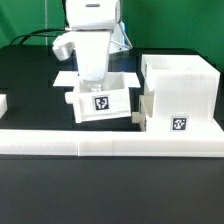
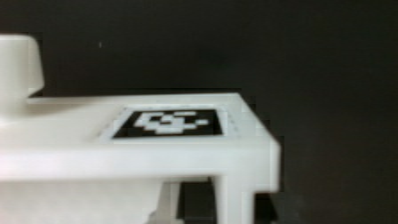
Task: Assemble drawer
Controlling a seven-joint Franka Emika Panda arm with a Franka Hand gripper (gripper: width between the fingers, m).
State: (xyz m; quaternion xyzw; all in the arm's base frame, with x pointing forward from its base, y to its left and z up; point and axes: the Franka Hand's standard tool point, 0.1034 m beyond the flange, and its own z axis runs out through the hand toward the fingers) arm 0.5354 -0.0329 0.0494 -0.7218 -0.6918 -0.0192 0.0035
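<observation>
A black surface fills the scene under even, bright light. A long low white border wall crosses its near side; behind, the backdrop is green.

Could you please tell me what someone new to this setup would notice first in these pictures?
The white robot arm comes down at the middle of the exterior view onto a small white plastic box-shaped tray with a black-and-white square tag; its jaws are hidden. On the exterior view's right stands the large white cubic casing, also tagged, behind the long low white border wall. The wrist view shows a tag on white plastic up close.
</observation>
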